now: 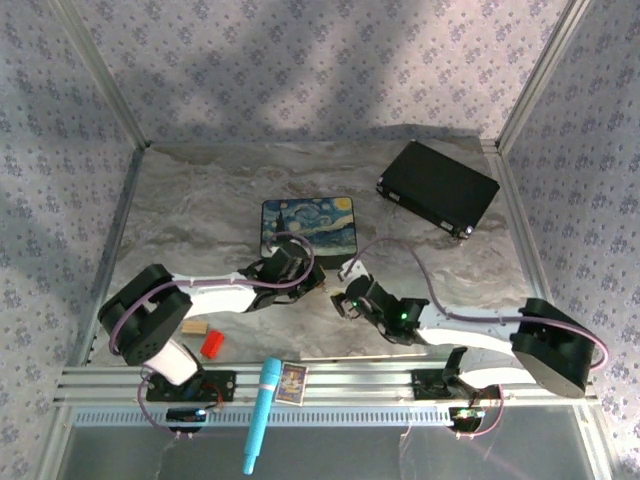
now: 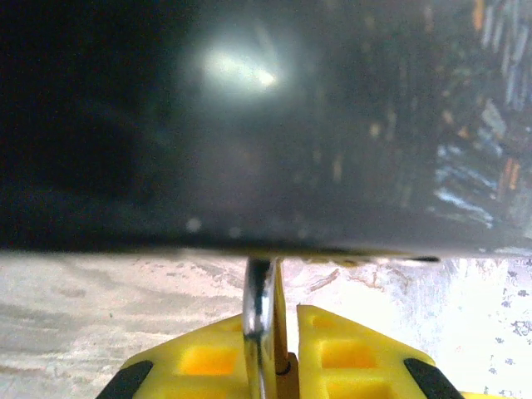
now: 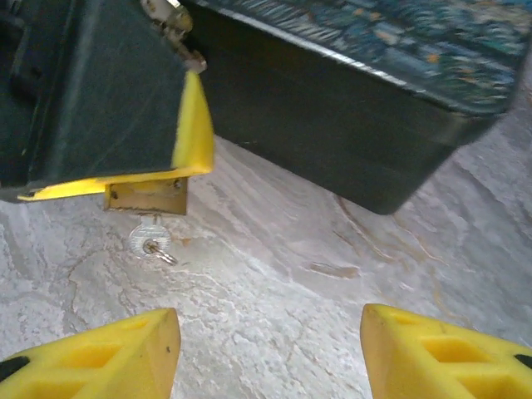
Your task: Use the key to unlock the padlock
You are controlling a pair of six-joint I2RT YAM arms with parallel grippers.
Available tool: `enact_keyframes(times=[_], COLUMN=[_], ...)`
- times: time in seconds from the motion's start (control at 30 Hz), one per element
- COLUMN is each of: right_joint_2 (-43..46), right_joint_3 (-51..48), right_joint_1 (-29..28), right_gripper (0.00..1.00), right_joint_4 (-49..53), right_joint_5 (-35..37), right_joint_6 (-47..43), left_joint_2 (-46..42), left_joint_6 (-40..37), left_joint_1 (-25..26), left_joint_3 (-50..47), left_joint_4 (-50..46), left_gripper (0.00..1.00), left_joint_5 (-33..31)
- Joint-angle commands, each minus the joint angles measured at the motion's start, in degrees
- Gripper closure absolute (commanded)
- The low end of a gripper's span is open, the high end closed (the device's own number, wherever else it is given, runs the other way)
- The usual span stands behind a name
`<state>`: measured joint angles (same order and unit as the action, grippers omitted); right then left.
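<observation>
The padlock (image 3: 145, 195) is being pinched by the left gripper (image 2: 273, 341), with the key (image 3: 150, 241) apparently seated beneath. The right gripper (image 3: 270, 349) is being held spread and empty; closing on the key and turning it is judged next.

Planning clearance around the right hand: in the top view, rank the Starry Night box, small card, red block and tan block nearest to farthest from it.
1. Starry Night box, just beyond the right hand, slightly left.
2. Small card, nearer the front, to its left.
3. Red block, farther left.
4. Tan block, farthest left, beside the red one.
</observation>
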<state>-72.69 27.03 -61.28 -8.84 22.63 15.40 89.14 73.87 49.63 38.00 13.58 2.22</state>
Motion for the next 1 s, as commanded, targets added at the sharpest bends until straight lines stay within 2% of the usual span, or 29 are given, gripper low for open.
enact_keyframes(times=[0.0, 0.13, 0.37, 0.5, 0.7, 0.8, 0.87, 0.97], right_joint_2=[-4.48, -10.45, -15.21, -17.29, -17.49, -18.18, -18.37, -18.28], right_joint_3=[0.66, 3.93, 5.74, 6.37, 2.78, 3.16, 3.73, 3.48], right_joint_1=[-2.42, -4.65, -5.89, -5.80, -5.06, -4.60, -4.54, -3.62], right_gripper=[0.43, 0.50, 0.60, 0.67, 0.70, 0.75, 0.82, 0.84], right_joint_4=[-8.88, -9.43, -14.02, -15.69, -21.34, -20.74, -19.61, -19.13], right_joint_5=[1.10, 4.26, 8.60, 7.64, 6.58, 5.05, 4.62, 1.75], right_joint_6=[-7.92, -10.78, -10.38, -8.90, -4.20, -4.52, -5.07, -5.69], left_joint_2=[-2.40, -3.41, -4.74, -5.20, -6.73, -7.47, -7.91, -8.15], left_joint_6=[4.36, 3.93, 4.05, 4.09, 4.08, 3.75, 3.49, 3.22], left_joint_1=[0.45, 0.39, 0.39, 0.35, 0.18, 0.15, 0.11, 0.12], left_joint_3=[1.44, 1.66, 0.92, 0.74, 0.37, 0.29, 0.18, -0.08], left_joint_4=[-3.28, -5.08, -5.05, -5.15, -5.18, -5.60, -5.93, -6.46], left_gripper=[1.00, 1.00, 1.00, 1.00, 1.00, 1.00, 1.00, 1.00], left_joint_5=[2.53, 1.84, 1.71, 1.68, 2.28, 2.40, 2.21, 1.83])
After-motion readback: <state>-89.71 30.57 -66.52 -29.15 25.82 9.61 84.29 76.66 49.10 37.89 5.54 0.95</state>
